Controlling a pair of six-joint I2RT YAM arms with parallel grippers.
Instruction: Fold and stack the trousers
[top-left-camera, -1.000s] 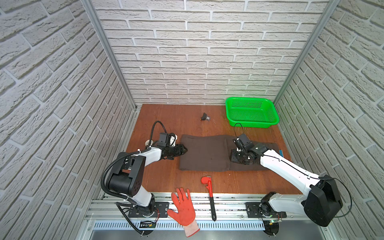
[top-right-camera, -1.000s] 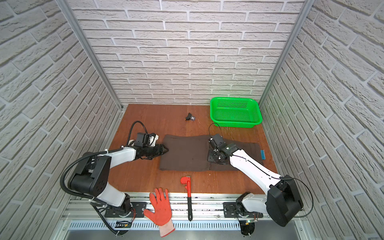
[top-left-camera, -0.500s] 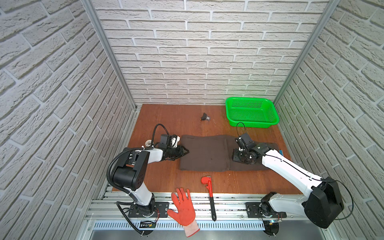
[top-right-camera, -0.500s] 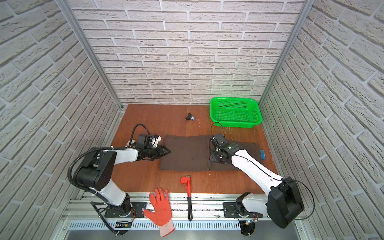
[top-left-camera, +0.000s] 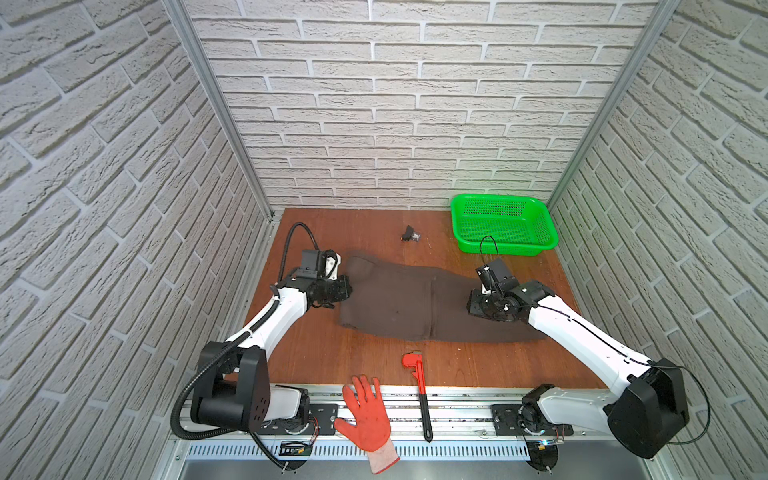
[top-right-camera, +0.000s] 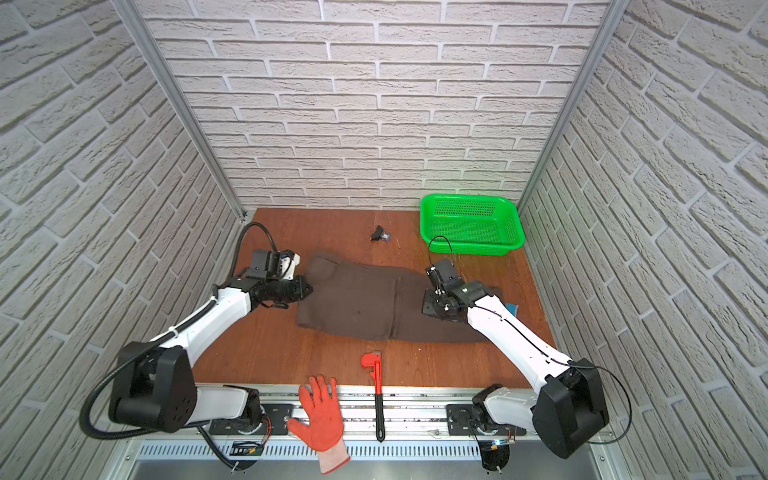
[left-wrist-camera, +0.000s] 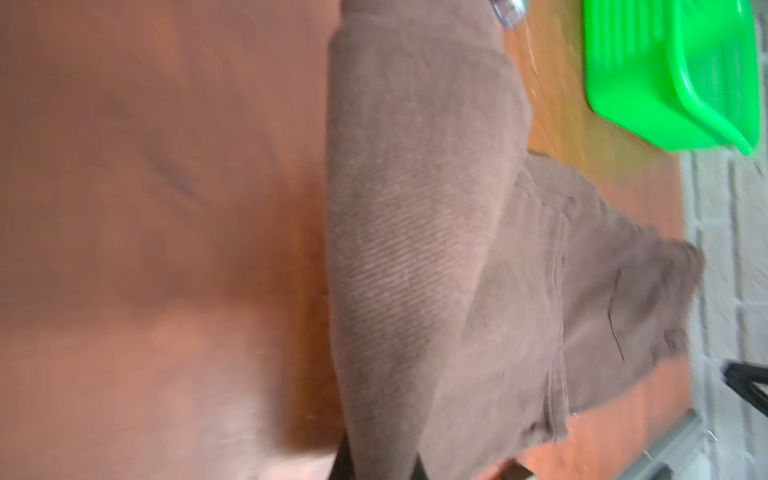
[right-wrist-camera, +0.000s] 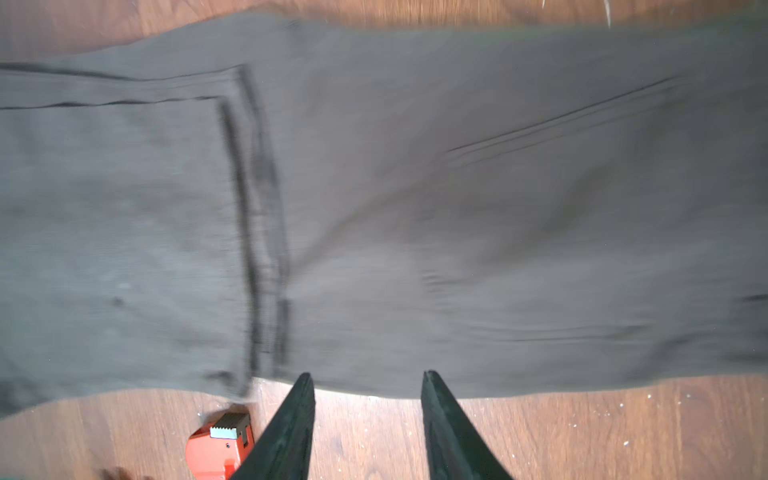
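The left claw pinches the trousers at their nine o'clock edge while the right claw hangs open, so a shallow bite may slip once lifted.

Dark brown trousers with left end lifted, mid-table

Trousers spread between left gripper and right gripper, basket behind right gripper, wrench and glove in front of both.
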